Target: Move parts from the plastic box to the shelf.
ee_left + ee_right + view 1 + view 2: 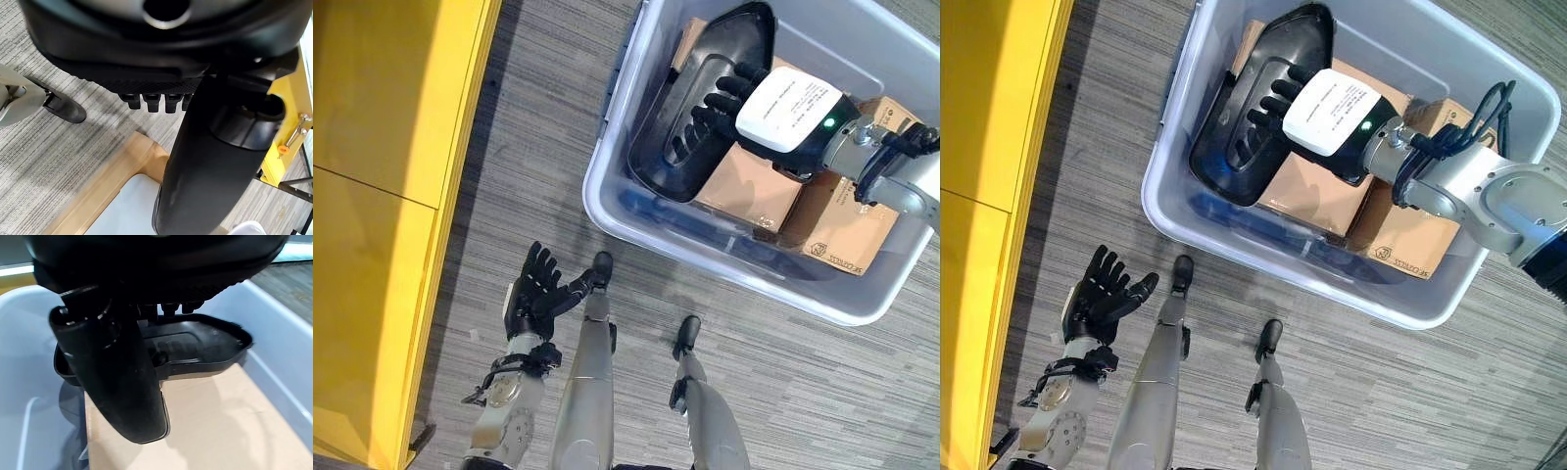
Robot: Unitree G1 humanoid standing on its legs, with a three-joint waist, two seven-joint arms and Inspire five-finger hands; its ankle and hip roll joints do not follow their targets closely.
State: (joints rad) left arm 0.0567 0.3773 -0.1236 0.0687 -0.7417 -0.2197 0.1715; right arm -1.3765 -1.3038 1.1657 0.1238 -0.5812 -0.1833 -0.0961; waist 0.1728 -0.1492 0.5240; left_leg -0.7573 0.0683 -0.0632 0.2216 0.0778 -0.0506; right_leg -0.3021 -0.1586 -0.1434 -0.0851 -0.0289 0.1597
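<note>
One black moulded plastic part (1258, 108) is lying tilted on cardboard boxes (1317, 191) inside the plastic box (1234, 250), and the right hand (1278, 103) is reaching into its hollow, fingers seemingly extended rather than clamped, while the left hand (1102, 294) is hanging open (idle, presumably ready to assist) beside the yellow shelf (984, 117).

Right hand (1278, 98): dark, ribbed fingers, with a white rectangular cover bearing small print and a green indicator light on its back. Right forearm (1489, 201): silver-grey casing, black wiring at the wrist. Left hand (536, 289): dark fingers and thumb, on a silver-grey forearm (504, 421).
</note>
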